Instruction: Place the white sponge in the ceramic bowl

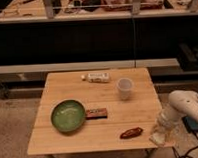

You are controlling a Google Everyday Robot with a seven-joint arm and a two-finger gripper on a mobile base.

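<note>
At the near right corner of the pale wooden slatted table [55,141], the robot's two-finger gripper [162,131] pointed downward from the white arm [186,105] that reached in from the right edge of the view. Its jaws were drawn together. Directly beneath them, almost at the table's edge, lay the small, flat, soft-edged white sponge [156,139]. The fingers seemed to be pinched onto it, though the contact itself was hard to make out against the pale arm.

Just to the left of the sponge, along the same front edge, lay a dark red oblong item [131,133], close by but apart from it.

The relation that mattered was sideways. The round, shallow, glossy green ceramic bowl [68,115] sat well to the left of the gripper and slightly farther back, near the table's left side. A carry to it would probably need to run leftward across the front of the table, over or past the red item. A flat brown rectangular bar [96,113] lay against the bowl's right rim, on the approach side.

Farther back stood a small white cup [125,87]. Beyond it, a white labelled tube-like bottle [96,77] lay on its side near the far edge.
</note>
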